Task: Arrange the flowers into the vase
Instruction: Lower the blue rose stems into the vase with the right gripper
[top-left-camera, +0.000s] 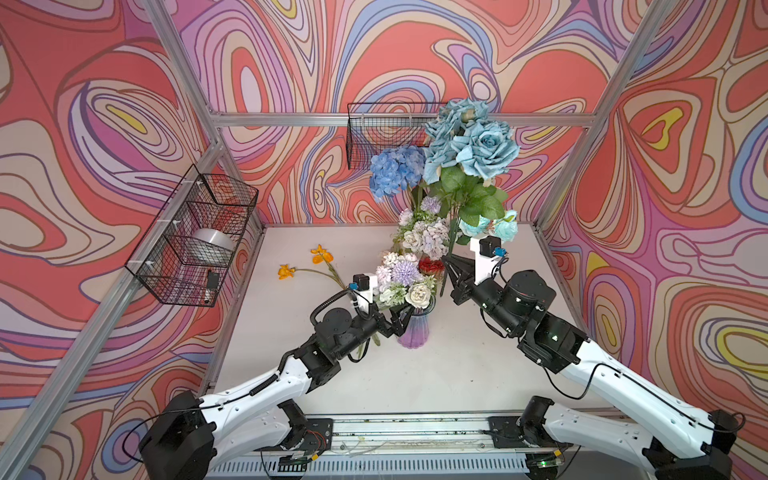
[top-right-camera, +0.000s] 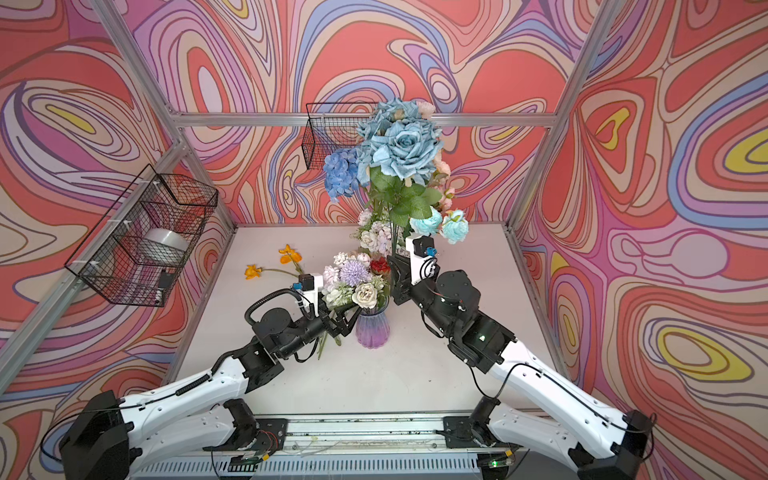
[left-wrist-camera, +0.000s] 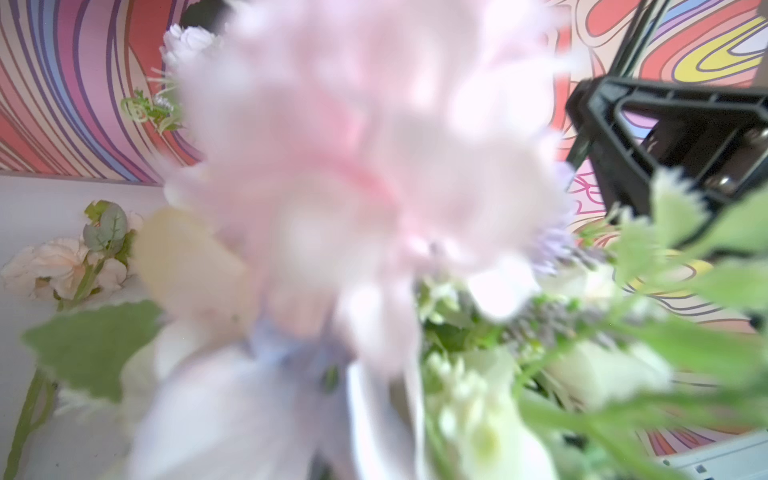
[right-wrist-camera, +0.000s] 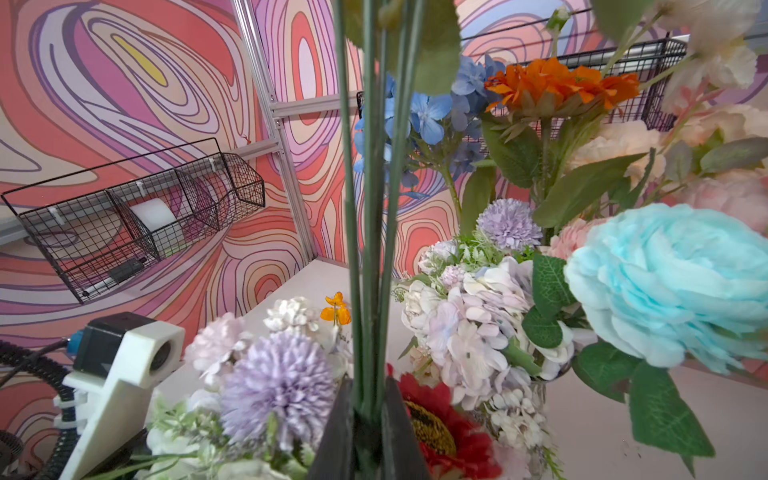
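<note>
Done: lilac-and-white bunch (top-left-camera: 401, 278) already sits in the purple vase (top-left-camera: 412, 332).
To do: orange flowers (top-left-camera: 322, 254) lie on the desk (top-left-camera: 457, 374), left of the vase.
Right claw (right-wrist-camera: 366, 384): clamped shut on the dusty-blue roses (top-left-camera: 478, 149) by their stems, upright just right of the vase.
Left claw (top-left-camera: 405, 318): wide open at the vase neck.

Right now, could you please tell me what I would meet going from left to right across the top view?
In order: wire wall basket → loose orange flowers → purple vase → right end effector, shut on the blue rose bunch.
</note>
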